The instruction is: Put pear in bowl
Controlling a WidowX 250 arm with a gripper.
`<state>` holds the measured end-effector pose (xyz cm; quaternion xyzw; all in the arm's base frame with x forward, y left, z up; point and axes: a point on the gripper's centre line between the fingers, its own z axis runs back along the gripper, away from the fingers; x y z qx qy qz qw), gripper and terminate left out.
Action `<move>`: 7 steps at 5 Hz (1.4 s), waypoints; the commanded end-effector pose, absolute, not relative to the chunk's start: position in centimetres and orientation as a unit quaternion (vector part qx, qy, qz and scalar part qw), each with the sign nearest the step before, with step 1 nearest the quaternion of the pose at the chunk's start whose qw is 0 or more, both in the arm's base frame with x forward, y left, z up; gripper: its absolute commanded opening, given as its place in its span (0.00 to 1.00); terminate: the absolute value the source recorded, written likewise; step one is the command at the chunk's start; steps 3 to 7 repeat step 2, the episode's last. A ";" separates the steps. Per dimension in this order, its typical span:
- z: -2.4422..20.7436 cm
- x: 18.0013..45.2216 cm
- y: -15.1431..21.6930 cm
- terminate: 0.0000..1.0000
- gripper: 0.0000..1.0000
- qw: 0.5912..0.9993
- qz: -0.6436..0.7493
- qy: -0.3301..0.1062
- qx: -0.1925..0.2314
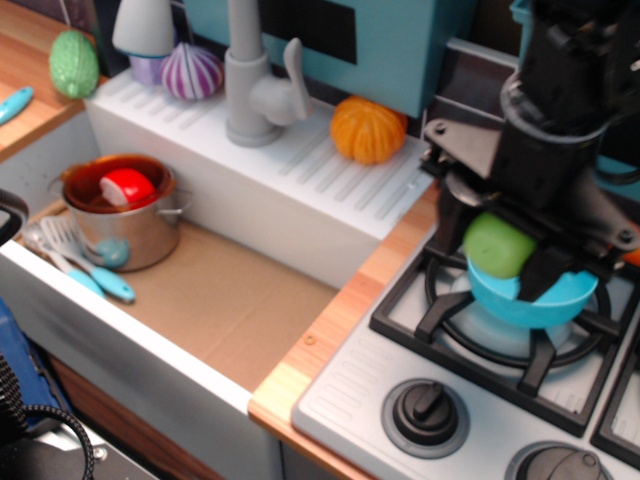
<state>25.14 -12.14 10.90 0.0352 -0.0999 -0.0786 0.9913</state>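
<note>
The pear [498, 245] is a small glossy light-green ball held between the black fingers of my gripper [502, 250]. The gripper is shut on it and hangs just over the near left rim of the light-blue bowl [535, 296]. The bowl sits on the black grate of the left stove burner [440, 305]. My arm comes down from the top right and hides the far half of the bowl.
A steel pot [125, 210] with a red item stands in the sink at left, with a blue-handled spatula [85, 270] beside it. An orange pumpkin [366, 128], a faucet [255, 85] and a bumpy green vegetable [74, 62] stand behind. Stove knobs [428, 413] are at the front.
</note>
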 end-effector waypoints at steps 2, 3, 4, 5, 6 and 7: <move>11.2 28.6 -11.5 1.00 0.00 0.983 -0.100 -0.148 0.035; 11.2 28.6 -11.5 1.00 0.00 0.983 -0.100 -0.148 0.035; 11.2 28.6 -11.5 1.00 0.00 0.983 -0.100 -0.148 0.035; 11.2 28.6 -11.5 1.00 0.00 0.983 -0.100 -0.148 0.035; 11.2 28.6 -11.5 1.00 0.00 0.983 -0.100 -0.148 0.035; 11.2 28.6 -11.5 1.00 0.00 0.983 -0.100 -0.148 0.035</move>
